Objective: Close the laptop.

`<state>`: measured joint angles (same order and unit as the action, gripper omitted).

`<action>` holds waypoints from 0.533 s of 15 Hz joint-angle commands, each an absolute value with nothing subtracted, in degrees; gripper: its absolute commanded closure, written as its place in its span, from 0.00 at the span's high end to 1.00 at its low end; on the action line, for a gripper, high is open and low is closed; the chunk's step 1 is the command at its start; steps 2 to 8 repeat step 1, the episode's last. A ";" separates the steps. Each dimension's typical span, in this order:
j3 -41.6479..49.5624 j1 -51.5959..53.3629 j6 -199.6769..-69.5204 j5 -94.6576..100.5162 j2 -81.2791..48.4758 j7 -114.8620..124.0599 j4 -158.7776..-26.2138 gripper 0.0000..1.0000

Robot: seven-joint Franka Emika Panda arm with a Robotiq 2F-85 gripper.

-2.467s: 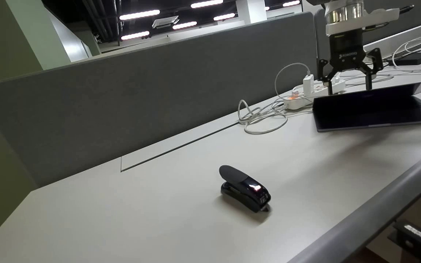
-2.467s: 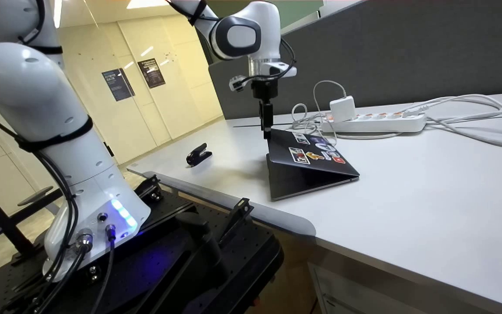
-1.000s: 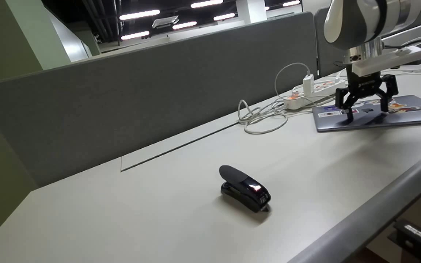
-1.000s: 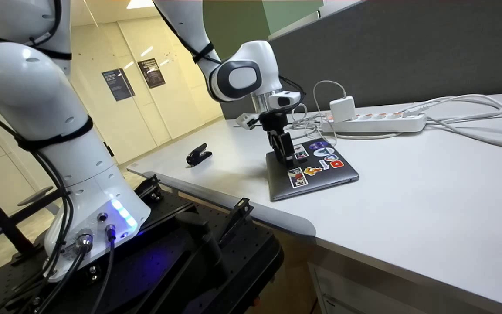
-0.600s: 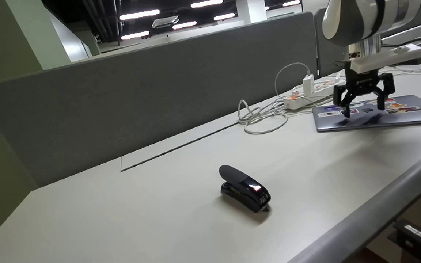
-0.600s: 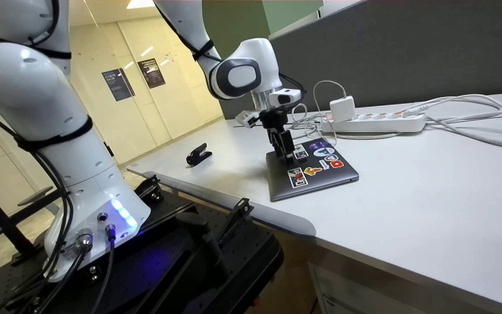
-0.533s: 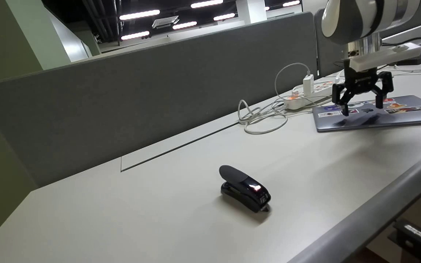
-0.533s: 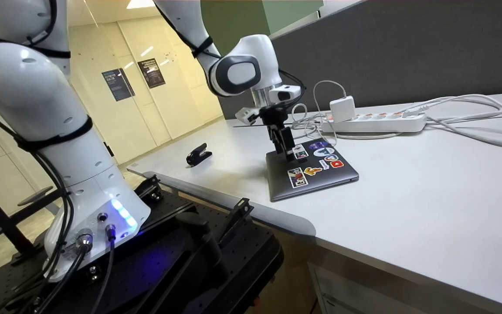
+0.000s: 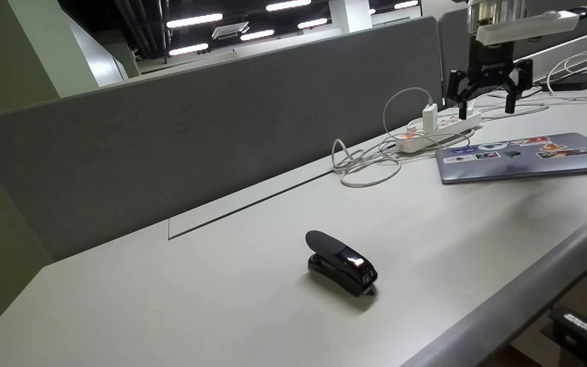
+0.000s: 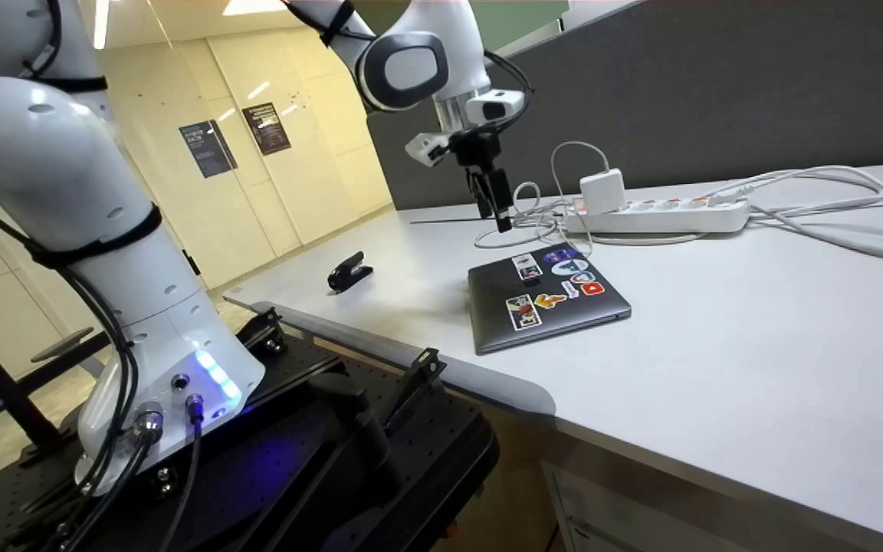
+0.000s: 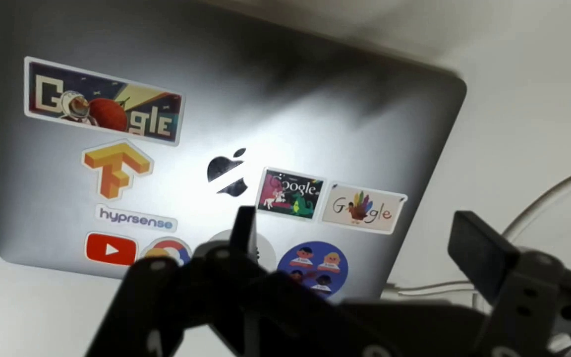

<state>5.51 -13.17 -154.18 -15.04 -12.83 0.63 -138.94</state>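
Observation:
The laptop [image 9: 525,165] lies flat and closed on the desk, its silver-grey lid up. The laptop also shows closed in another exterior view [image 10: 499,303]. Several stickers and an apple logo are on the lid, seen from above in the wrist view [image 11: 226,99]. The keyboard and screen are hidden inside. My gripper [image 9: 486,114] hangs above the laptop, apart from it, fingers pointing down. In an exterior view the gripper [image 10: 503,224] is over the laptop's far side. In the wrist view the gripper's fingers [image 11: 359,228] are wide apart with nothing between them.
A black stapler [image 9: 343,263] stands on the desk, also seen in another exterior view [image 10: 349,274]. A white power strip [image 10: 660,218] with a charger [image 10: 602,192] and loose cables [image 9: 362,164] lies behind the laptop. A grey partition [image 9: 222,132] borders the desk's back.
The laptop lid was half open, then went down flat. The gripper went down to the lid with it, then rose well clear. The stapler has not moved.

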 commanded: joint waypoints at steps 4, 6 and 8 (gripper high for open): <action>6.11 -12.61 -153.92 -15.23 -12.35 0.48 -139.06 1.00; 6.11 -12.61 -153.92 -15.23 -12.35 0.48 -139.06 1.00; 6.11 -12.61 -153.92 -15.23 -12.35 0.48 -139.06 1.00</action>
